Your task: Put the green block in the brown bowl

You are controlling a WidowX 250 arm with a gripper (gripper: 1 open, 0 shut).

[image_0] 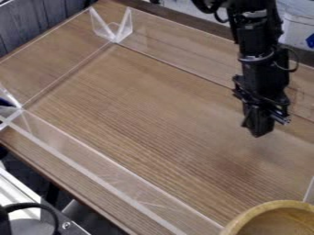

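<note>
Black and slender, the claw [260, 128] hangs from its arm [255, 41] pointing steeply down over the wooden tabletop [135, 119], fingers pressed together with nothing seen between them. Up and away from the brown bowl [273, 221], it sits well apart from that rim. Only a slice of the bowl shows at the bottom right corner, its contents out of view; the green block cannot be seen.

Black gripper [260, 131]; wood-grain table [135, 119]; bowl [273, 220] seemingly tan-rimmed.

Even soft light, low-resolution, slightly blurry.
</note>
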